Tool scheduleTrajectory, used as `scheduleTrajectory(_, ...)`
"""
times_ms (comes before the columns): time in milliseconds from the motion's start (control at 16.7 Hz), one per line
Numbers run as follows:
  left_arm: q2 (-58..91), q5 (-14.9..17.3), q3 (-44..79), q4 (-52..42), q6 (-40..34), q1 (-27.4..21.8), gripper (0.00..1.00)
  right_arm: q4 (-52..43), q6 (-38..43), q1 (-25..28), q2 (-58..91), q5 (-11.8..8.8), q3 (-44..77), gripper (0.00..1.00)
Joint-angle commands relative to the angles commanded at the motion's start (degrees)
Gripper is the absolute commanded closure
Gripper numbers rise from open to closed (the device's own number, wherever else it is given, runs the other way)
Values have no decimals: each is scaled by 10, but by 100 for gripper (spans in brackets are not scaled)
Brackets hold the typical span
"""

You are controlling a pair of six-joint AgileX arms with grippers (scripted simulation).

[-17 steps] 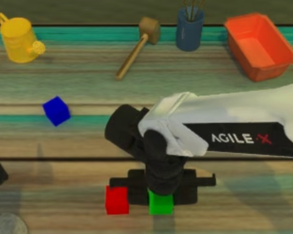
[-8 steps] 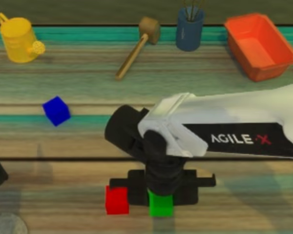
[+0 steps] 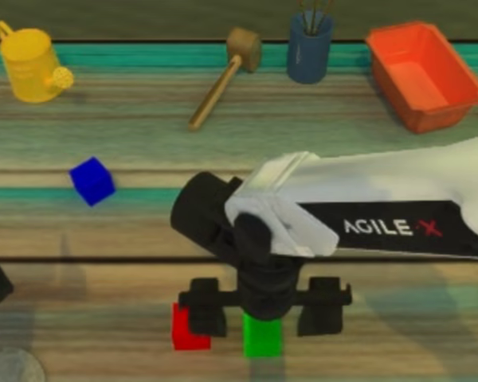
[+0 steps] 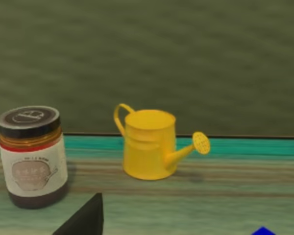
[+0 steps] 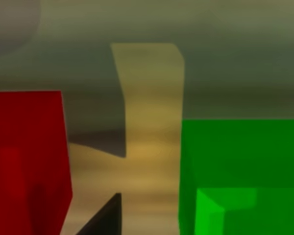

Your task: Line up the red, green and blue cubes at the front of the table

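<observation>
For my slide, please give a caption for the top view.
Right gripper open above green cube beside red cube; blue cube apart.

The right arm is a smooth white shell bearing a black panel with "AGILE" in white letters and a red X beside it — the only marking visible. Towards the pincer, the shell ends in a pale folded collar over a bulky black cylindrical wrist housing. The right gripper itself is matte black: a flat crossbar with two blocky, square-ended fingers — no cables or screws show.
</observation>
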Motion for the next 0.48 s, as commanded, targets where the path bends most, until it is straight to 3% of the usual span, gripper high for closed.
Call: scheduleTrajectory(480,0,0,0,0,0,0,0,-10,0,1,-3,0,8,0)
